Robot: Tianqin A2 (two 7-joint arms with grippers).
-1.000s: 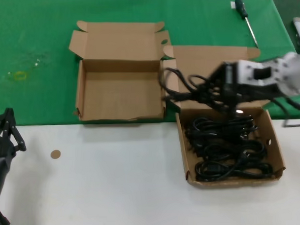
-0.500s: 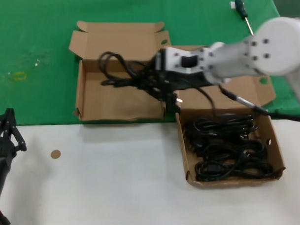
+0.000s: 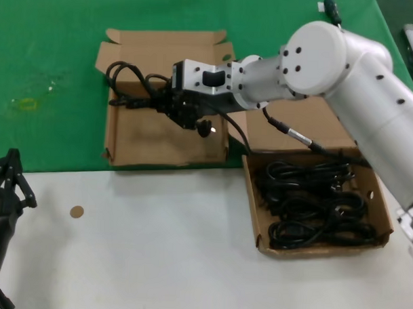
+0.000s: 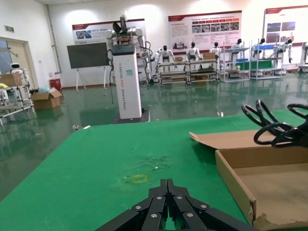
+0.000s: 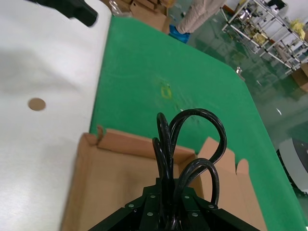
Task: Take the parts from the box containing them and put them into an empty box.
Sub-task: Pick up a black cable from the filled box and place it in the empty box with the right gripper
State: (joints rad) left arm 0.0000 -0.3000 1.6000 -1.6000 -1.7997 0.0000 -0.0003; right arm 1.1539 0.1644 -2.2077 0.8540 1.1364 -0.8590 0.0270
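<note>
Cable bundle [image 3: 137, 91], black and loosely coiled, hangs pinched in the right gripper [image 3: 169, 102] above the empty box [image 3: 119, 134], over the tray's back half toward ten o'clock on the work surface; its loops stick out past the fingertips toward the box's short lid [image 3: 162, 54], and a plug [image 3: 206, 129] dangles below the gripper. The right wrist view shows the fingers pressed together on the coil, with bare cardboard floor underneath. The right arm [image 3: 345, 71] reaches across from two o'clock, passing over the lid of the box containing the parts [image 3: 255, 224], which sits at four o'clock on the white table [image 3: 156, 248]. More coiled cables [image 3: 313, 206] lie in that tray. The empty box rests on the green cloth [image 3: 47, 54], its front edge at the cloth's border. The left gripper [image 3: 12, 181] is parked at eight o'clock, low at the table's edge, fingers drawn together with nothing between them. A screwdriver [image 3: 332, 8] lies at one o'clock on the cloth.
</note>
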